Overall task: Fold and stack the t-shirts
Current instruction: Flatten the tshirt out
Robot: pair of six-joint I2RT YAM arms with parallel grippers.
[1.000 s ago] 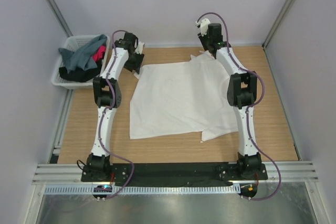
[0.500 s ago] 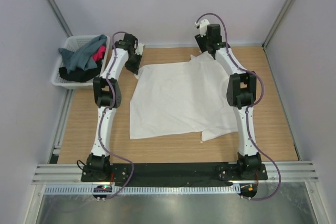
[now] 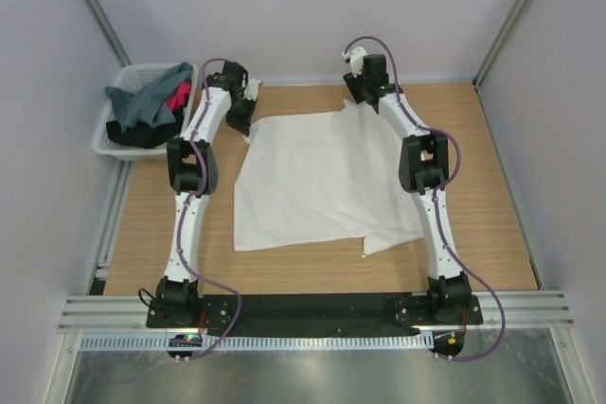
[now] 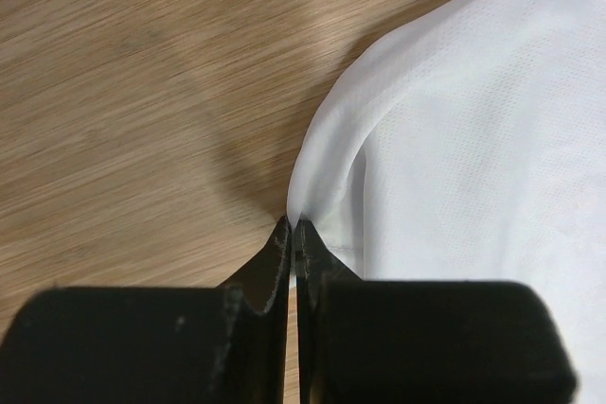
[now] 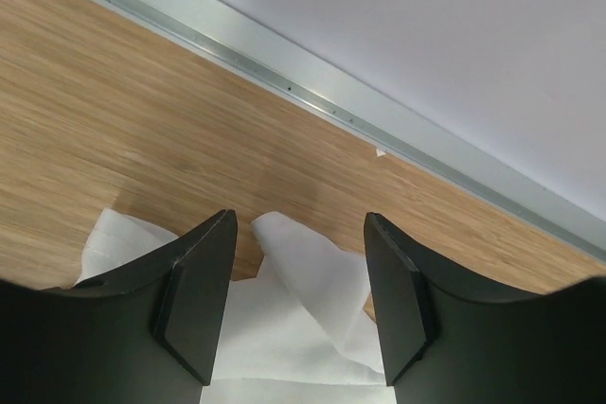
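Observation:
A white t-shirt (image 3: 327, 177) lies spread on the wooden table. My left gripper (image 3: 244, 120) is at its far left corner, shut on a pinch of the white cloth (image 4: 327, 191); the left wrist view shows the fabric edge held between the closed fingertips (image 4: 279, 243). My right gripper (image 3: 358, 96) is open at the shirt's far right corner, above a raised fold of white cloth (image 5: 312, 272) that lies between its fingers (image 5: 199, 300). Grey-teal, black and pink-red shirts (image 3: 147, 106) are heaped in the basket.
A white lattice basket (image 3: 114, 144) stands at the far left on the table. A metal rail (image 5: 312, 92) and the back wall run just behind the right gripper. Bare wood (image 3: 492, 177) lies to the right of the shirt.
My right gripper has moved left along the back edge toward the shirt's far right corner. The left gripper has closed and stays on the cloth.

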